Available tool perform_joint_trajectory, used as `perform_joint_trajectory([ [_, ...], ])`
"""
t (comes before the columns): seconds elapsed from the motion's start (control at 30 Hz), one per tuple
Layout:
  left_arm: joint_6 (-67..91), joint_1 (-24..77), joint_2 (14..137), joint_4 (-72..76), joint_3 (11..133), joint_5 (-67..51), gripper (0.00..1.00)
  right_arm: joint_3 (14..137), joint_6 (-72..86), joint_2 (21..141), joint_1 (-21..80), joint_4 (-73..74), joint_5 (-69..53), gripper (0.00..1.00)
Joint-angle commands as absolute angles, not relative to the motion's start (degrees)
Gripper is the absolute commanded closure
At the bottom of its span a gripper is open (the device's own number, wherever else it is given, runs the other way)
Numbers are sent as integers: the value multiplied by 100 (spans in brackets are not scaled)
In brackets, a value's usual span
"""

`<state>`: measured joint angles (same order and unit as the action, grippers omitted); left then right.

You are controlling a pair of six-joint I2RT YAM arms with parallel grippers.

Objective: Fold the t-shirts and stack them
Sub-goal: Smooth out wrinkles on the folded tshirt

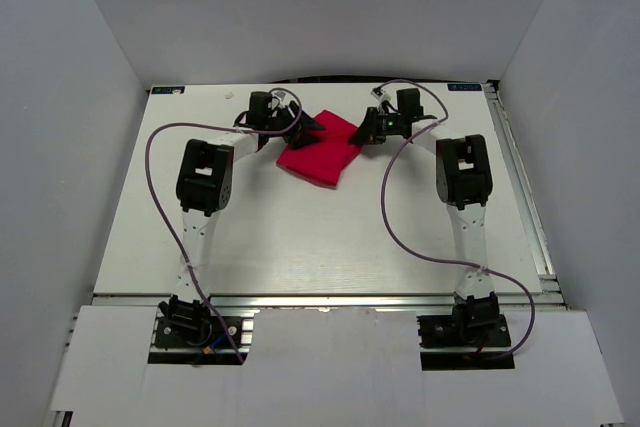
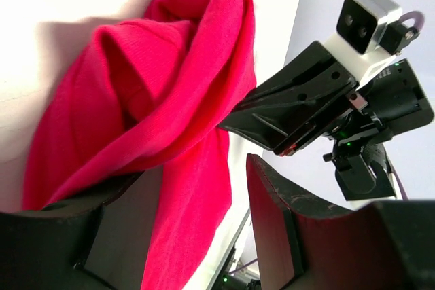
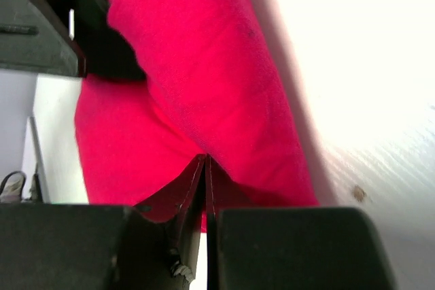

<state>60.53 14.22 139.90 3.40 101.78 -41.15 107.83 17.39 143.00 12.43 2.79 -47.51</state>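
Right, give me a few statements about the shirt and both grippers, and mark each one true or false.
1. The red t-shirt lies toward the far side of the table, between the two grippers. True.
2. The left gripper is clamped tight shut. False: its jaws stand apart, with red cloth in the gap.
3. The right gripper is closed on the red fabric. True.
4. The t-shirt is spread flat with both sleeves out. False: it is gathered into a compact, layered bundle.
5. A second, blue shirt waits near the arm bases. False: the red one is the only cloth in view.
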Motion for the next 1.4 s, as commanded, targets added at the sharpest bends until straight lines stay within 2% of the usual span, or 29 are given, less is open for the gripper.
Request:
perform_joint_trajectory([
  [0.0, 6064, 1310, 13773, 448, 10142, -4086, 36, 10555, 1494, 14195, 949, 633, -4891, 90],
  [0.1, 6187, 1310, 13711, 816, 10213, -4333, 36, 10644, 1608, 13940, 958, 274, -5615, 88],
  [0.3, 6030, 1310, 13316, 888, 10354, -4798, 36, 10722, 1889, 13518, 1028, -465, -6143, 86],
  [0.57, 5871, 1546, 12420, 931, 9213, -5010, 36, 11215, 2390, 13974, 1142, -1002, -6319, 85],
  [0.97, 6100, 2136, 13078, 1213, 9132, -5063, 36, 11197, 2865, 14484, 1433, -1134, -5485, 81],
  [1.2, 5827, 2127, 13403, 835, 9123, -4808, 36, 11215, 2821, 14634, 1441, -949, -4994, 83],
  [1.37, 5810, 2083, 13447, 967, 8632, -4693, 37, 11154, 2830, 14660, 1389, -703, -4510, 85],
])
